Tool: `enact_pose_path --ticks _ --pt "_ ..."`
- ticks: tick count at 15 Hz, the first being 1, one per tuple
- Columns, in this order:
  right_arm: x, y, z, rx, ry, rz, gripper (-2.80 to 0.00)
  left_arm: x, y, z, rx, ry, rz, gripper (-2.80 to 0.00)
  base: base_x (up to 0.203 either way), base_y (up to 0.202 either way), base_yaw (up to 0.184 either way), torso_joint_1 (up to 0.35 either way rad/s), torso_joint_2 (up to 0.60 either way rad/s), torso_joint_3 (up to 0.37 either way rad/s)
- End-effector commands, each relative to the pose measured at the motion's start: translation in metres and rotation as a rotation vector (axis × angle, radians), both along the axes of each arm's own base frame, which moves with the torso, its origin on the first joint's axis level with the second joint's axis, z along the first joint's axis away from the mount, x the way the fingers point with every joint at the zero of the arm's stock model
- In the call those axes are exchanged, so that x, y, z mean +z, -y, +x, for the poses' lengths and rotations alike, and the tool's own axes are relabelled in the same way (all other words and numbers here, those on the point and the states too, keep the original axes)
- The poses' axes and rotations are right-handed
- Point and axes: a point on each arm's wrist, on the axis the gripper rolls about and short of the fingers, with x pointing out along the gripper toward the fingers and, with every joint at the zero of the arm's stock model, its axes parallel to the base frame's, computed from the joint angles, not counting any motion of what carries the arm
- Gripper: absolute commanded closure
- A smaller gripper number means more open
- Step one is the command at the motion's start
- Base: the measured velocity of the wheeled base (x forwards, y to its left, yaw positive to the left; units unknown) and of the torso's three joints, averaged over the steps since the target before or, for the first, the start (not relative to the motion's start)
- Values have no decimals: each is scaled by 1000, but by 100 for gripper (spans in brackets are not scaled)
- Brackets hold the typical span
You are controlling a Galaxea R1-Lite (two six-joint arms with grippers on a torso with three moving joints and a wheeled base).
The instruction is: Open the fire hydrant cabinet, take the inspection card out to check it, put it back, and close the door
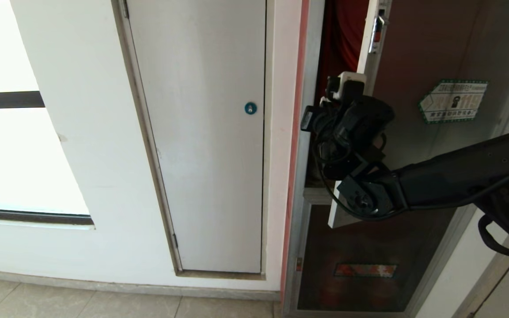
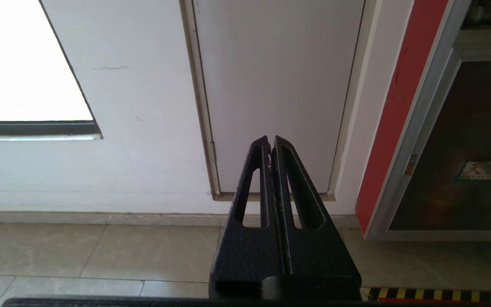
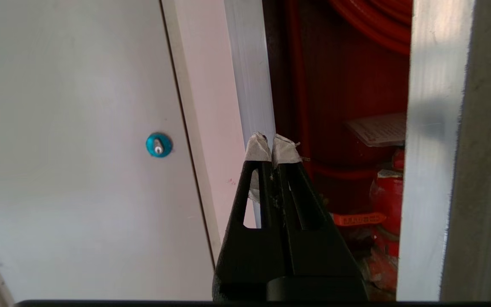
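- Right, the door (image 1: 418, 88) of the fire hydrant cabinet (image 3: 339, 85) stands partly ajar: in the head view its silver-framed free edge, with the small red latch (image 1: 376, 31), has swung out from the cabinet frame, leaving a narrow gap onto the red interior.
- My right gripper (image 3: 273, 147) sits at that gap with its taped fingertips pressed together and nothing between them; in the head view the right wrist is just in front of the door's edge.
- The inspection card (image 3: 379, 128) shows in the right wrist view as a pale printed sheet lying inside the cabinet, above the red hydrant valve (image 3: 388, 192) and partly hidden behind the door's aluminium edge (image 3: 426, 149).
- I judge the step in hand to be widening the door. To do it well, I'd slip the closed fingers behind the free edge and sweep outward along the hinge arc, not straight back.
- I'd want the opening wide enough that the card is fully exposed before I spread the fingers to reach in.
- Risk as I see it: the wrist cabling snagging on the latch plate.
- My left gripper (image 2: 271, 145) is parked low, fingers pressed together, facing the plain white door (image 2: 271, 85).
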Motion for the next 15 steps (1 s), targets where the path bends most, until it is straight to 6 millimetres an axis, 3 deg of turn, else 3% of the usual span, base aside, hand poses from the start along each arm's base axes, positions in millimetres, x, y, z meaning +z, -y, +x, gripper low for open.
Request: enact_pose_path --ticks 1,8,15 --pt "-10 -3 7 -12 -7 -5 0 0 0 0 -1 -2 0 0 0 0 0 0 0 0" --pt "-8 15 16 -62 -1 5 0 0 0 0 -1 -2 0 0 0 0 0 0 0 0" --pt "-5 20 15 -71 3 8 0 0 0 0 -1 -2 0 0 0 0 0 0 0 0"
